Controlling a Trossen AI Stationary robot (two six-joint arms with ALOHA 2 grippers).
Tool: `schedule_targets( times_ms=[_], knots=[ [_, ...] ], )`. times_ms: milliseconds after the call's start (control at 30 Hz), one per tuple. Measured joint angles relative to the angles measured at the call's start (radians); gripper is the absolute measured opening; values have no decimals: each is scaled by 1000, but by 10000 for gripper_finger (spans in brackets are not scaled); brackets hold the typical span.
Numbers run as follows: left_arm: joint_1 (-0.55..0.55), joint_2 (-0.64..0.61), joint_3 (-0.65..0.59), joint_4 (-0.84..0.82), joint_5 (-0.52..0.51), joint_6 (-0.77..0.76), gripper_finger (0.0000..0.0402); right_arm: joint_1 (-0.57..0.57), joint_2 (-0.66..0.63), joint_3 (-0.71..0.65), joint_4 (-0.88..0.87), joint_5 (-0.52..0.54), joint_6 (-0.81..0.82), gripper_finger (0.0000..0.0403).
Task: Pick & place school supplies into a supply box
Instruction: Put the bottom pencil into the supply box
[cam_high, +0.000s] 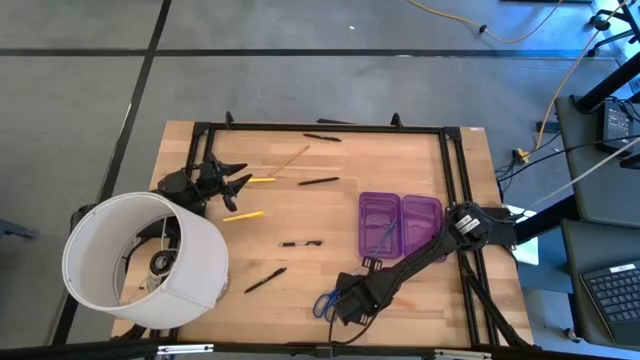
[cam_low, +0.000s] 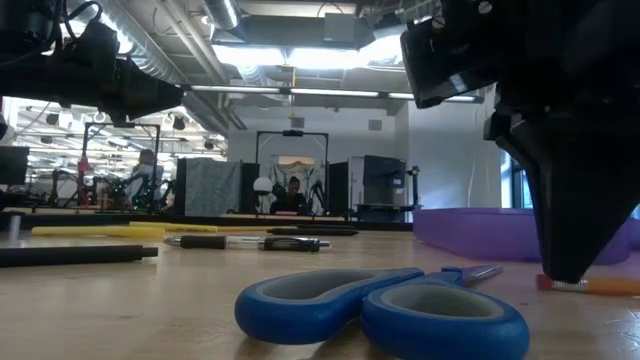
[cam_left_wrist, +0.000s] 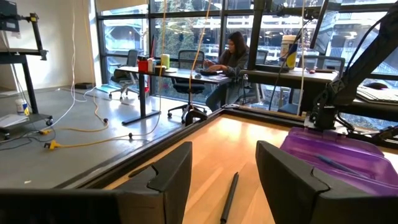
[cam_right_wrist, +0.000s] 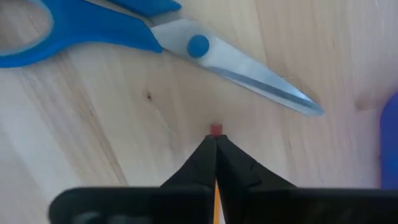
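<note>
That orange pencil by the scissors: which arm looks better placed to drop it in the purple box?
The right. Its hand is already just over the pencil, right beside the purple box. The left hand waits open across the table.

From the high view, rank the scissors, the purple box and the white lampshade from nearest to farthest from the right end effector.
1. Scissors: right beside the right end effector, at the near edge.
2. Purple box: farther up the table, open.
3. White lampshade: across the table, by the left arm.
</note>
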Motion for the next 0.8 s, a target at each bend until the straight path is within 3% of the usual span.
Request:
schedule_targets(
  times_ms=[200,533,800],
  knots=[
    [0,0,0,0,0,0,171,0,2,67,-81,-6,-2,4],
    [0,0,0,0,0,0,171,1,0,26,-84,-3,-5,36],
    [0,0,0,0,0,0,171,1,-1,25,-75,69,-4,116]
  ],
)
